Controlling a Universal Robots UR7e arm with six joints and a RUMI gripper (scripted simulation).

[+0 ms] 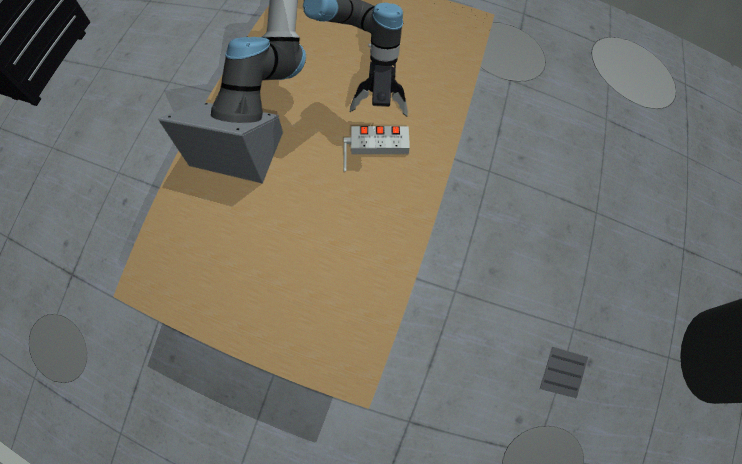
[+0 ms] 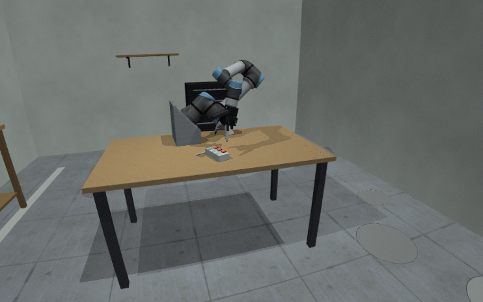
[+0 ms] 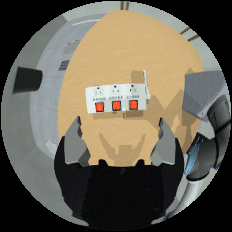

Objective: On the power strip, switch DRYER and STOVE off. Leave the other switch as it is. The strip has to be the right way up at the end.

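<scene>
1. From the top view, my gripper [image 1: 379, 104] hangs with its fingers spread wide and nothing between them. It sits just beyond the switch side of the power strip [image 1: 379, 140], apart from it. The strip lies flat on the wooden table [image 1: 281, 276], face up, with three red switches [image 1: 379, 130] in a row along the edge nearest my fingers. All three glow red. A short grey cord stub [image 1: 345, 154] bends away from the strip's end on the side of my grey pedestal [image 1: 212, 151]. My arm [image 1: 270, 54] reaches over from that pedestal.

2. From the exterior view, my gripper [image 2: 225, 131] points down above the table [image 2: 153, 164], higher than the strip and behind it. The power strip [image 2: 217, 153] rests near the middle of the table top, red switches up. The wedge-shaped pedestal [image 2: 181, 129] stands behind it on the same surface. A small wall shelf [image 2: 146, 55] hangs above, and a wooden shelf unit [image 2: 8, 164] stands at the left edge.

3. From the wrist view, my two fingers frame the bottom of the picture, well apart and empty. The power strip [image 3: 116, 93] lies ahead of them, centred between them, not touched. Its middle switch reads DRYER [image 3: 116, 105] and the one beside the cord reads STOVE [image 3: 133, 104]; the third label I cannot make out.
</scene>
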